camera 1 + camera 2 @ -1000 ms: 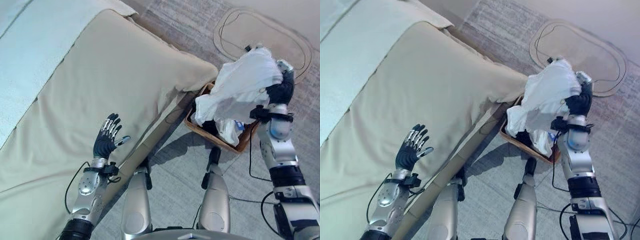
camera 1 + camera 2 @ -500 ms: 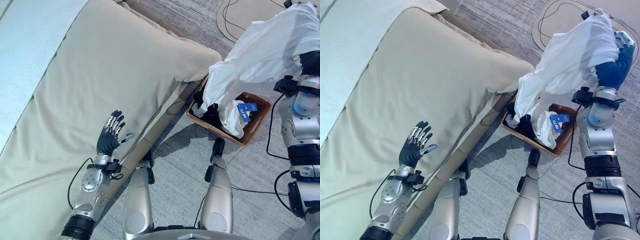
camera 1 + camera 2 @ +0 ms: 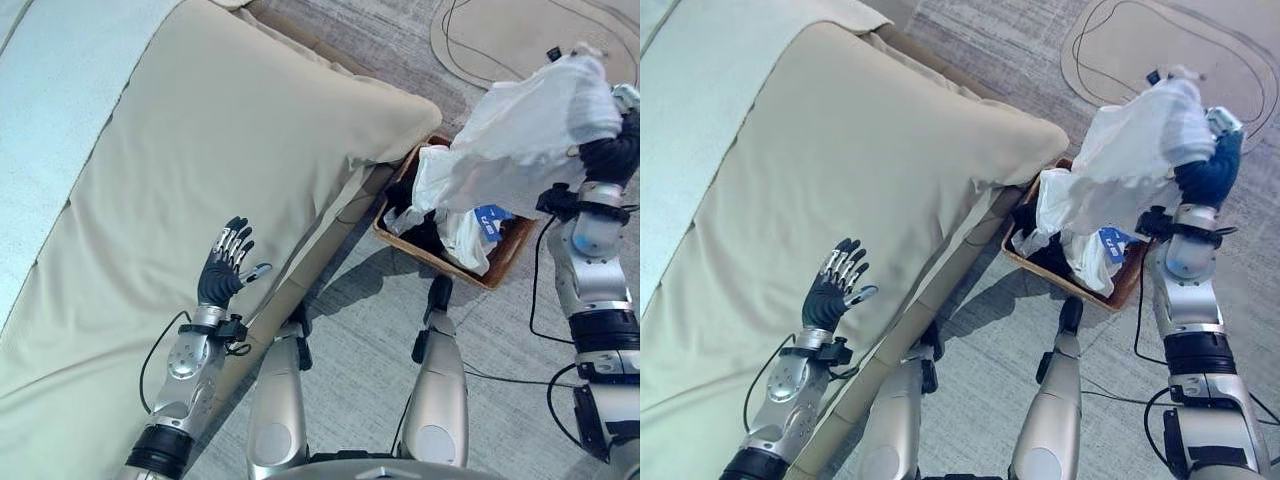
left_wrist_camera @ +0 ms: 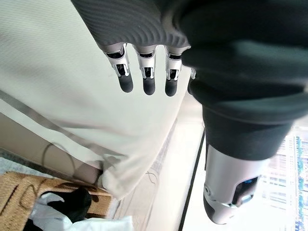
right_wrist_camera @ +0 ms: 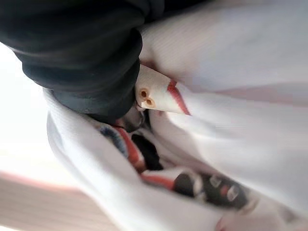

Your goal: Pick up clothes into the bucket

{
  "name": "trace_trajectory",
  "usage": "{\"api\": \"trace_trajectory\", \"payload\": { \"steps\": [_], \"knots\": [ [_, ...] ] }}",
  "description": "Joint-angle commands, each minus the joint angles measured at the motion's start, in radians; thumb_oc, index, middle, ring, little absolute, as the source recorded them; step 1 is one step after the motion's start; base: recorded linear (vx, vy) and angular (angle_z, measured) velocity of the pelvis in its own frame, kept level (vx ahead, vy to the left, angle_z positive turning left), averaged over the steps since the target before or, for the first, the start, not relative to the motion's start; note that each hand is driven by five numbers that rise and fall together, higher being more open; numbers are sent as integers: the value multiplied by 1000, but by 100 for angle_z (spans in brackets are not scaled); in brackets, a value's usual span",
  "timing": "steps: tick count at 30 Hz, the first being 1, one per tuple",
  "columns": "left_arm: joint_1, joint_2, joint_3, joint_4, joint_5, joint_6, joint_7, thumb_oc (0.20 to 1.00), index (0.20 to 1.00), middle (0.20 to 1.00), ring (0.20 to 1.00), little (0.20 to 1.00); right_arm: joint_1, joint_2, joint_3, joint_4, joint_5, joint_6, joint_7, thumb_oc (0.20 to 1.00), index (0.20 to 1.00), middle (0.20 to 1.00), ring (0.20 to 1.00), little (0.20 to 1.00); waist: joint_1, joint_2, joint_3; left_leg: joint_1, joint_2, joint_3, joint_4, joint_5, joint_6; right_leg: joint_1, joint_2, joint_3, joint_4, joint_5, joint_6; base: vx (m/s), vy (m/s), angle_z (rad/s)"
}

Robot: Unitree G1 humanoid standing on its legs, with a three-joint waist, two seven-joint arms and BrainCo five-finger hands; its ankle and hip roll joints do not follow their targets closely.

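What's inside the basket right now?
Inside the wicker basket: dark clothes and white clothes. The white garment in the right hand drapes over it, hiding the far side.

We see a bed (image 3: 200, 180) taking up the left and centre of the frame, covered by a beige sheet (image 3: 240, 150) whose corner hangs over the edge near the middle right, with a pale blue blanket (image 3: 60, 90) along the upper left. Below the sheet's edge a tan bed frame (image 3: 320, 250) runs diagonally toward the lower left. Grey carpet (image 3: 350, 330) covers the lower middle and the top, and in the upper right lies a beige oval mat (image 3: 500, 40).
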Motion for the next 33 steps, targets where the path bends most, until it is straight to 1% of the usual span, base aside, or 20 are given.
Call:
{"api": "trace_trajectory", "payload": {
  "steps": [1, 2, 3, 6, 7, 8, 9, 10, 12, 15, 17, 19, 25, 30, 31, 32, 33],
  "knots": [
    [35, 34, -5, -91, -20, -77, 13, 1000, 1000, 1000, 1000, 1000, -57, -22, 28, 37, -55, 3, -35, 200, 200, 200, 200, 200, -19, 17, -38, -90, 4, -59, 55, -9, 13, -72, -9, 6, 100, -40, 16, -46, 26, 7],
    [29, 43, -18, -98, -20, -84, 19, 1000, 1000, 1000, 1000, 1000, -104, -14, 53, 147, -42, 13, -47, 200, 200, 200, 200, 200, -12, 28, -40, -127, 0, -63, 78, -13, 16, -107, -13, 13, 118, -42, 14, -45, 26, 9],
    [29, 42, -17, -98, -19, -84, 20, 1000, 1000, 1000, 1000, 1000, -108, -15, 55, 151, -40, 11, -46, 200, 200, 200, 200, 200, -12, 28, -41, -131, 0, -63, 80, -14, 16, -110, -14, 14, 119, -43, 14, -51, 25, 7],
    [18, 58, -37, -118, -22, -89, 40, 1000, 1000, 1000, 1000, 1000, -201, -32, 104, 310, -21, 34, -56, 200, 200, 200, 200, 200, 2, 43, -40, -188, -5, -69, 114, -19, 20, -163, -17, 28, 152, -48, 11, -41, 21, 5],
    [18, 58, -37, -118, -22, -89, 40, 1000, 1000, 1000, 1000, 1000, -202, -32, 104, 310, -21, 33, -55, 200, 200, 200, 200, 200, 2, 43, -40, -189, -5, -69, 114, -19, 20, -164, -17, 28, 152, -48, 11, -53, 5, 6],
    [12, 67, -48, -132, -26, -91, 46, 1000, 1000, 1000, 1000, 1000, -250, -55, 132, 387, -4, 43, -52, 200, 200, 200, 200, 200, 8, 47, -36, -230, -8, -72, 145, -25, 21, -196, -20, 35, 176, -54, 9, 34, 13, 6],
    [12, 71, -53, -143, -28, -92, 51, 1000, 1000, 1000, 1000, 1000, -266, -62, 139, 412, 2, 51, -50, 200, 200, 200, 200, 200, 12, 50, -38, -233, -7, -80, 157, -55, 14, -203, -17, 42, 199, -85, 19, 11, 10, 8],
    [9, 74, -60, -168, -31, -93, 61, 1000, 1000, 1000, 1000, 1000, -303, -81, 158, 469, 13, 60, -45, 200, 200, 200, 200, 200, 16, 53, -31, -272, -9, -83, 190, -63, 15, -238, -17, 52, 230, -94, 16, 45, 7, 9],
    [8, 74, -61, -173, -30, -94, 67, 1000, 1000, 1000, 1000, 1000, -324, -84, 166, 496, 21, 61, -45, 200, 200, 200, 200, 200, 15, 53, -30, -295, -11, -85, 207, -68, 15, -261, -16, 59, 247, -99, 14, -28, 8, 9],
    [0, 86, -69, -189, -34, -99, 81, 1000, 1000, 1000, 1000, 1000, -396, -125, 205, 584, 25, 78, -39, 200, 200, 200, 200, 200, 21, 51, -21, -350, -13, -87, 242, -74, 15, -314, -18, 73, 277, -103, 10, -26, 10, 3],
    [-6, 86, -71, -209, -37, -98, 87, 1000, 1000, 1000, 1000, 1000, -430, -140, 230, 629, 29, 85, -40, 200, 200, 200, 200, 200, 23, 52, -18, -380, -15, -86, 258, -77, 15, -348, -16, 83, 297, -106, 8, 0, 0, 0],
    [-11, 91, -63, -236, -26, -102, 102, 1000, 1000, 1000, 1000, 1000, -452, -168, 246, 628, 24, 88, -45, 200, 200, 200, 200, 200, 21, 46, -9, -421, -15, -87, 287, -81, 16, -387, -11, 97, 323, -114, 4, 0, 0, 0],
    [-12, 86, -67, -260, -32, -110, 115, 1000, 1000, 1000, 1000, 1000, -487, -192, 283, 644, 2, 95, -53, 200, 200, 200, 200, 200, 22, 41, -7, -464, -18, -91, 317, -87, 15, -436, -5, 114, 357, -122, -2, -1, 2, -1],
    [-23, 85, -72, -271, -21, -113, 148, 1000, 1000, 1000, 1000, 1000, -517, -187, 378, 721, -127, 142, -56, 200, 200, 200, 200, 200, 22, 37, 4, -512, -17, -89, 351, -93, 16, -487, 3, 130, 393, -130, -9, -3, 1, -1],
    [-23, 84, -72, -271, -20, -113, 149, 1000, 1000, 1000, 1000, 1000, -519, -186, 379, 722, -128, 143, -56, 200, 200, 200, 200, 200, 22, 37, 3, -513, -17, -89, 352, -93, 16, -488, 3, 130, 394, -130, -9, 0, 0, 0],
    [-25, 82, -74, -276, -19, -114, 153, 1000, 1000, 1000, 1000, 1000, -517, -179, 414, 751, -195, 165, -52, 200, 200, 200, 200, 200, 19, 38, 9, -526, -20, -91, 365, -95, 16, -498, 6, 134, 405, -133, -12, 0, 0, 0],
    [-25, 82, -74, -276, -19, -114, 153, 1000, 1000, 1000, 1000, 1000, -517, -179, 414, 752, -195, 165, -52, 200, 200, 200, 200, 200, 19, 38, 9, -527, -20, -91, 365, -95, 16, -498, 6, 134, 405, -133, -12, 0, 0, 0]
  ]
}}
